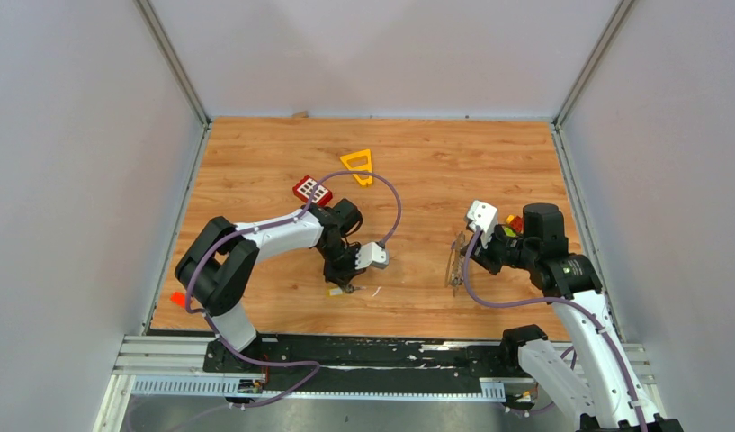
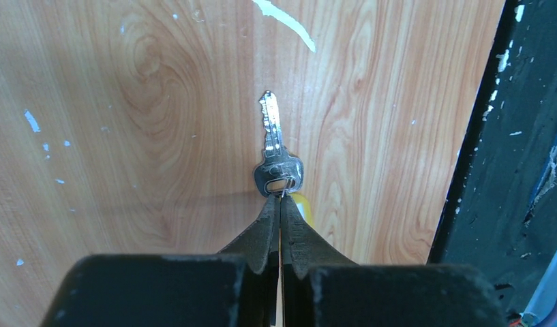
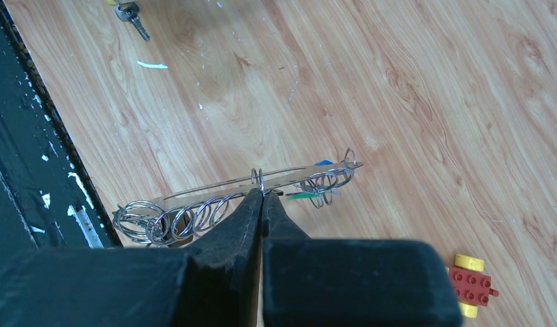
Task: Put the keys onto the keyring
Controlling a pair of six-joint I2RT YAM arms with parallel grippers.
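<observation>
a: top view, left tool (image 1: 348, 287) is low on the table (image 1: 435, 162), near the near edge. whatever's at the tips is too tiny to read from up there.
b: left wrist sorts it. a silver key (image 2: 278, 146) lies flat on the wood, blade pointing away. the tips are pressed together, pinched on the key's head at its hole. a yellow tag (image 2: 301, 206) peeks out beside the right finger.
a: right tool (image 3: 262, 193)?
b: tips together, clamped on the keyring (image 3: 296, 174). the wrist view shows small wire rings (image 3: 187, 216) strung along it, with a blue tag (image 3: 323, 163) and a green tag (image 3: 299, 195) among them. from the top it's just a thin edge-on sliver, well right of the key.
a: surface, room?
b: wood-grain table with white paint flecks, a black rail (image 3: 16, 136) along the near edge, plain grey walls (image 1: 76, 135) on three sides.
a: clutter?
b: yellow triangular frame (image 1: 358, 165) far centre, red brick (image 1: 312, 190) just near-left of it. orange block (image 1: 177, 298) at the near-left edge. red-and-yellow brick (image 3: 470, 285) by the right tool.
</observation>
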